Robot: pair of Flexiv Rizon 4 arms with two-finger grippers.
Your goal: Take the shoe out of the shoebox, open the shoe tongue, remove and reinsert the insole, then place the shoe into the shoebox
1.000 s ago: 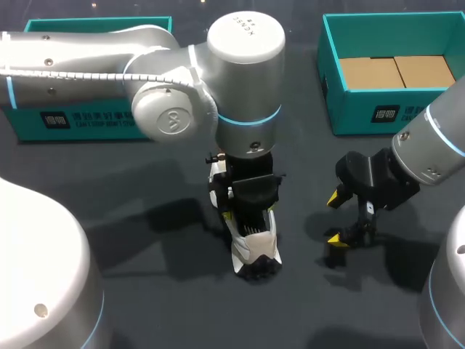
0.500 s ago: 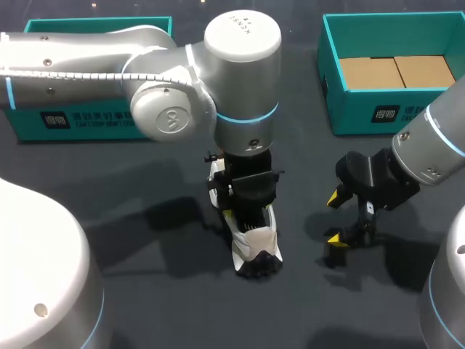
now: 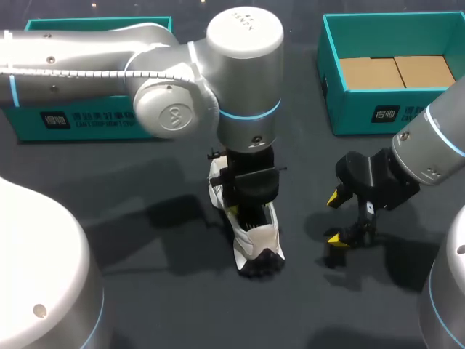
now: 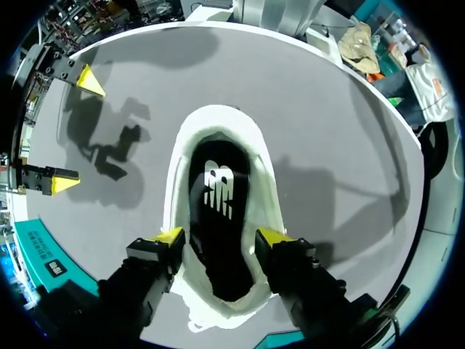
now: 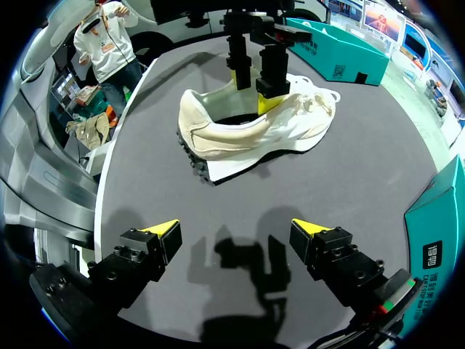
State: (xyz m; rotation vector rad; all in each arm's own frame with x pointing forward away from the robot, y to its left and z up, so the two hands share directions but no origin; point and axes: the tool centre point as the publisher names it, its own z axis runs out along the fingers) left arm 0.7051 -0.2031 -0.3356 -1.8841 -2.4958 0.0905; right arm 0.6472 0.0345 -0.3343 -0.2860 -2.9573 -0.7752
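A white shoe (image 3: pixel 256 238) with a black lugged sole stands upright mid-table, its black insole (image 4: pixel 218 189) lying inside the open collar. My left gripper (image 3: pixel 247 211) comes straight down over it. Its yellow fingertips (image 4: pixel 168 236) press the two side walls of the shoe (image 4: pixel 221 120) near the tongue. From the right wrist the shoe (image 5: pixel 247 134) shows side-on, with the left fingers straddling it. My right gripper (image 3: pixel 335 217) hangs open to the shoe's right, low over the table, with nothing between its fingers (image 5: pixel 236 231).
An open teal shoebox (image 3: pixel 330 94) with brown cardboard inside stands at the back right. Another teal box (image 3: pixel 73 120) sits at the back left, behind my left arm. Dark bare tabletop lies between the shoe and my right gripper.
The left gripper's fingers have closed in onto the shoe's sides, and the shoe's near end has shifted slightly right. The right arm has not moved.
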